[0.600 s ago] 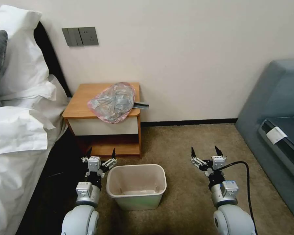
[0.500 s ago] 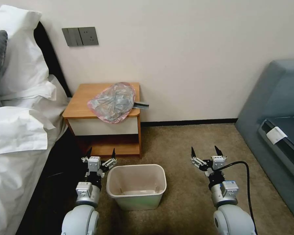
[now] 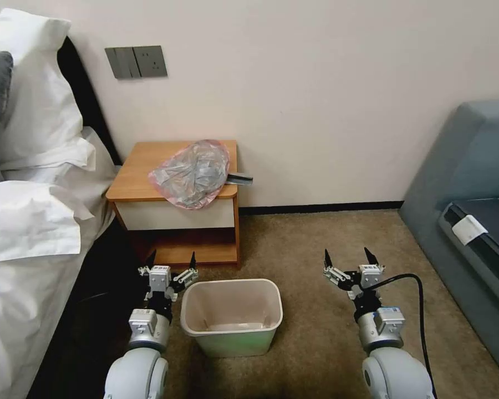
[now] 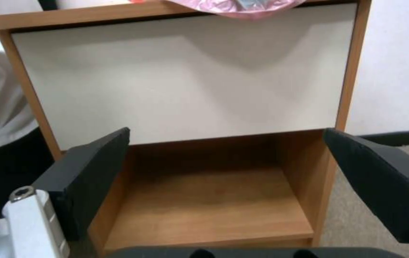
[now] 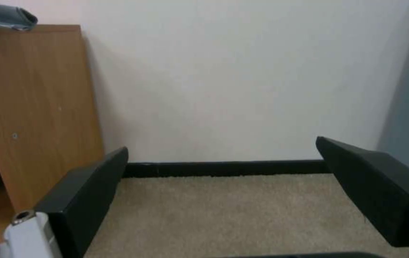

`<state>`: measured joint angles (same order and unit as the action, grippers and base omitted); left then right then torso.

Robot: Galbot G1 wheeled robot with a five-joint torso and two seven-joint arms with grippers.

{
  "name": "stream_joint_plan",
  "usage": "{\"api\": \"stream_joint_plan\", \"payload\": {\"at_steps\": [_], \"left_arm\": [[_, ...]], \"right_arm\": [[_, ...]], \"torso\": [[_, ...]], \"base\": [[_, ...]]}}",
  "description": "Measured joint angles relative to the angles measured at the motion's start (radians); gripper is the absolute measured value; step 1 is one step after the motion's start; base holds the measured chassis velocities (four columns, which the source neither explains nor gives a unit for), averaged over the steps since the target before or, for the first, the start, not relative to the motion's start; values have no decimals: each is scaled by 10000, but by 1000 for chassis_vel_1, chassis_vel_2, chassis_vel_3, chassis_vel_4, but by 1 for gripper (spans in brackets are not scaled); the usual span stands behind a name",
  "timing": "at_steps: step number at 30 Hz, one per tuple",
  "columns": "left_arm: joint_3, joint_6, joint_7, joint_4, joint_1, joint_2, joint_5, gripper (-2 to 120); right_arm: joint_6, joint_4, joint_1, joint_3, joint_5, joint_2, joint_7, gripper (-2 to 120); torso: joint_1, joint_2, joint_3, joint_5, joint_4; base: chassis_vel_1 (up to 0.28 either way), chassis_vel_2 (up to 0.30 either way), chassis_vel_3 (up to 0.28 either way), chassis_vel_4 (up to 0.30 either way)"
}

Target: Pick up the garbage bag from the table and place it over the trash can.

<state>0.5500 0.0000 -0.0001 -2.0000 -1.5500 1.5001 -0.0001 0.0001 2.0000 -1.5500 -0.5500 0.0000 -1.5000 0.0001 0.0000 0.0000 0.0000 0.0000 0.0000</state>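
The crumpled grey garbage bag (image 3: 191, 173) with pinkish edges lies on the right half of the wooden table (image 3: 138, 177), its edge hanging over the white drawer front (image 4: 243, 5). On the carpet in front stands the cream trash can (image 3: 232, 316), holding nothing. My left gripper (image 3: 172, 259) hovers open just left of the can, facing the table's lower shelf (image 4: 204, 200). My right gripper (image 3: 346, 257) is open to the can's right, over bare carpet. Both are well below and short of the bag.
A bed (image 3: 33, 221) with white linen borders the left. A blue-grey sofa (image 3: 471, 205) stands at the right. The wall (image 3: 316, 100) is behind the table. Open carpet (image 3: 316, 238) lies between table and sofa. A cable (image 3: 418, 310) runs along my right arm.
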Motion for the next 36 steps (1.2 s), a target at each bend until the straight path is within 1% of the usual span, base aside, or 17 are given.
{"api": "stream_joint_plan", "payload": {"at_steps": [10, 12, 13, 14, 16, 17, 18, 19, 21, 22, 25, 26, 27, 29, 31, 34, 36], "left_arm": [[3, 2, 0, -13, -6, 0, 0, 100], [51, 46, -10, -139, -71, 9, -12, 100], [140, 128, -32, -361, -189, 41, -60, 100], [140, 128, -32, -361, -189, 41, -60, 100], [355, 336, -97, -890, -476, 112, -193, 100], [374, 355, -103, -941, -503, 120, -206, 100], [567, 544, -157, -1407, -756, 180, -321, 100], [567, 544, -157, -1407, -756, 180, -321, 100], [836, 817, -231, -2087, -1113, 275, -488, 100], [836, 817, -231, -2087, -1113, 275, -488, 100], [1175, 1144, -330, -2922, -1564, 390, -683, 100], [1258, 1225, -355, -3128, -1672, 417, -732, 100], [1258, 1225, -355, -3128, -1672, 417, -732, 100], [1498, 1465, -424, -3720, -1989, 493, -875, 100], [1557, 1525, -440, -3875, -2070, 514, -915, 100], [1890, 1849, -535, -4700, -2515, 628, -1115, 100], [1973, 1927, -555, -4880, -2626, 658, -1163, 100]], "right_arm": [[-17, 30, -10, 0, 2, 2, 0, 100], [-151, 340, -79, 0, 34, 33, 57, 100], [-295, 687, -153, -1, 76, 66, 132, 100], [-295, 687, -153, -1, 76, 66, 132, 100], [-606, 1384, -318, -1, 159, 136, 278, 100], [-654, 1488, -338, 0, 172, 148, 298, 100], [-914, 2078, -472, 0, 246, 213, 420, 100], [-914, 2078, -472, 0, 246, 213, 420, 100], [-1278, 2898, -667, 0, 346, 301, 591, 100], [-1278, 2898, -667, 0, 346, 301, 591, 100], [-1743, 3943, -909, -2, 471, 409, 809, 100], [-1861, 4200, -970, -2, 500, 438, 864, 100], [-1861, 4200, -970, -2, 500, 438, 864, 100], [-2372, 4920, -1182, 122, 831, 624, 1162, 100], [-2515, 4997, -1240, 202, 943, 685, 1240, 100], [-2738, 5111, -1351, 327, 1215, 834, 1396, 100], [-2739, 5111, -1356, 333, 1240, 859, 1397, 100]], "torso": [[0, -1, 0, 0, 0], [0, 0, 1, 1, -2], [0, 0, 0, -3, 0], [0, 0, 0, -3, 0], [0, 0, 0, 0, 0], [0, 0, 0, 0, 0], [0, 0, 0, 0, 0], [0, 0, 0, 0, 0], [0, 0, 0, 0, 0], [0, 0, 0, 0, 0], [0, 0, 0, 0, 0], [0, 0, 0, 0, 0], [0, 0, 0, 0, 0], [0, 1, -1, -4, 0], [0, 0, -1, -5, 1], [0, 0, -1, -1, 0], [0, 0, 0, 2, 0]], "base": [[0, 0, 0, 0], [0, 0, 0, 0], [0, 0, 0, 0], [0, 0, 0, 0], [0, 0, 0, 0], [0, 0, 0, 0], [0, 0, 0, 0], [0, 0, 0, 0], [0, 0, 0, 0], [0, 0, 0, 0], [0, 0, 0, 0], [0, 0, 0, 0], [0, 0, 0, 0], [0, 0, 0, 0], [0, 0, 0, 0], [0, 0, 0, 0], [0, 0, 0, 0]]}}
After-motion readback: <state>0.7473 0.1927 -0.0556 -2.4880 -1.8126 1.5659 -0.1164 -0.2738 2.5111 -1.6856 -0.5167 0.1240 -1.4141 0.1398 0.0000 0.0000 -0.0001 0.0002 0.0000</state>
